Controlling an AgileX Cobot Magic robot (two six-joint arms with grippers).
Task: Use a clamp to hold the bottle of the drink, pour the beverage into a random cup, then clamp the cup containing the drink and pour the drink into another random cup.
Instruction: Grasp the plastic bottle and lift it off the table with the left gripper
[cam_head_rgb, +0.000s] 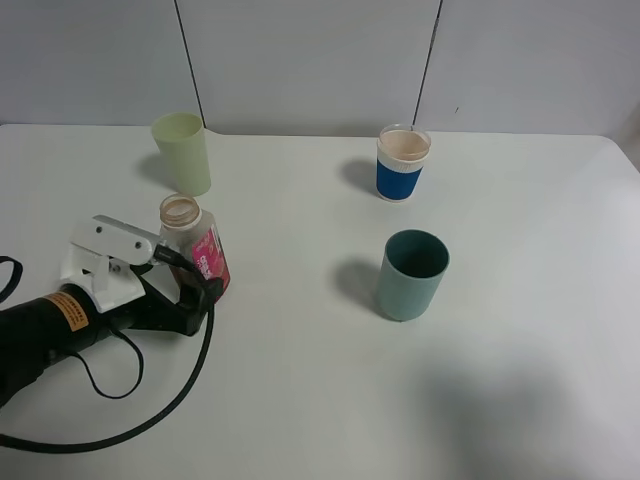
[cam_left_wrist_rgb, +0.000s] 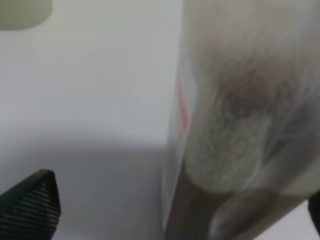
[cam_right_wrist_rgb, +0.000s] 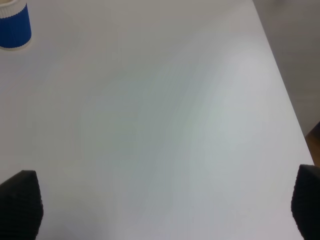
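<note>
Drink bottle (cam_head_rgb: 190, 235), uncapped and pink-labelled, stands upright on the table (cam_head_rgb: 300, 400) between the fingers of the left tool (cam_head_rgb: 200, 298), which are spread apart: close by one, clear of the other. A pale green cup (cam_head_rgb: 182, 152) stands just beyond that tool; the teal cup (cam_head_rgb: 411, 274) and blue-banded cup (cam_head_rgb: 403, 163) are well apart from it. The right tool (cam_right_wrist_rgb: 165, 205) gapes wide, holding nothing.

A white table (cam_head_rgb: 520, 400) stands before grey wall panels (cam_head_rgb: 300, 60).
</note>
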